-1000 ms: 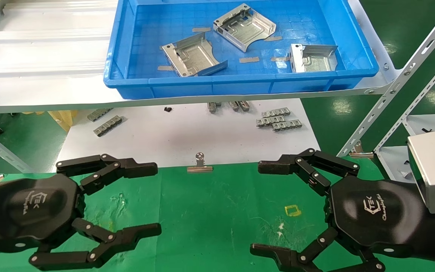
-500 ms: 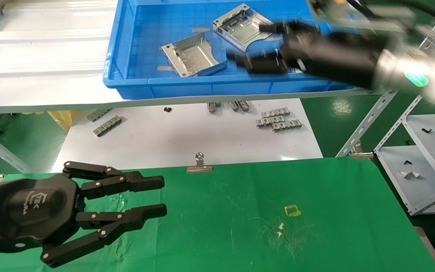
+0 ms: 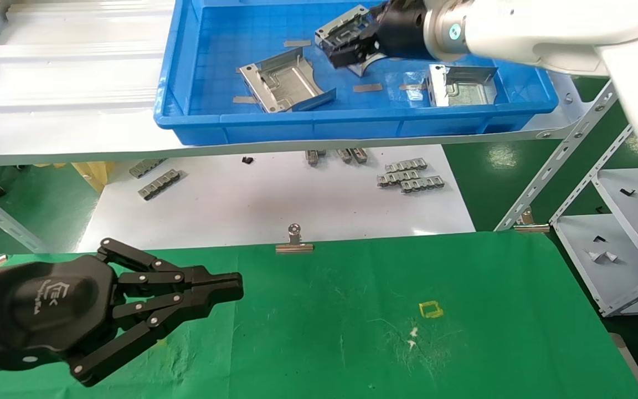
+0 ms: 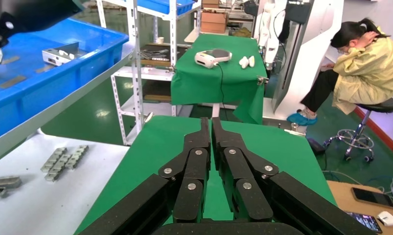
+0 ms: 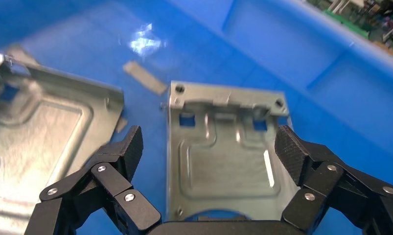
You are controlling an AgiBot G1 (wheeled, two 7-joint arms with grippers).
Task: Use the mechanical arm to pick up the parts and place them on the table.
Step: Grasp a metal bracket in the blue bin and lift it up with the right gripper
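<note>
Three shiny silver parts lie in the blue tray (image 3: 352, 119): one at the left (image 3: 284, 83), one at the right (image 3: 460, 86), one at the far middle (image 3: 344, 27). My right gripper (image 3: 352, 47) is over the far middle part. In the right wrist view it (image 5: 209, 147) is open, one pad on each side of that part (image 5: 223, 166), not touching it; another part (image 5: 42, 132) lies beside it. My left gripper (image 3: 236, 285) is shut and empty, high over the green table (image 3: 352, 310); it also shows in the left wrist view (image 4: 210, 125).
The tray sits on a raised grey shelf (image 3: 75, 133). Below it a white sheet (image 3: 274, 194) carries small grey notched strips (image 3: 410, 174). A metal clip (image 3: 294, 241) holds the cloth's far edge. Slotted shelf struts (image 3: 574, 133) stand at the right.
My right arm has swung across from above the table to the tray, over the far middle part, jaws open. My left gripper has closed from open to shut and stayed in place.
</note>
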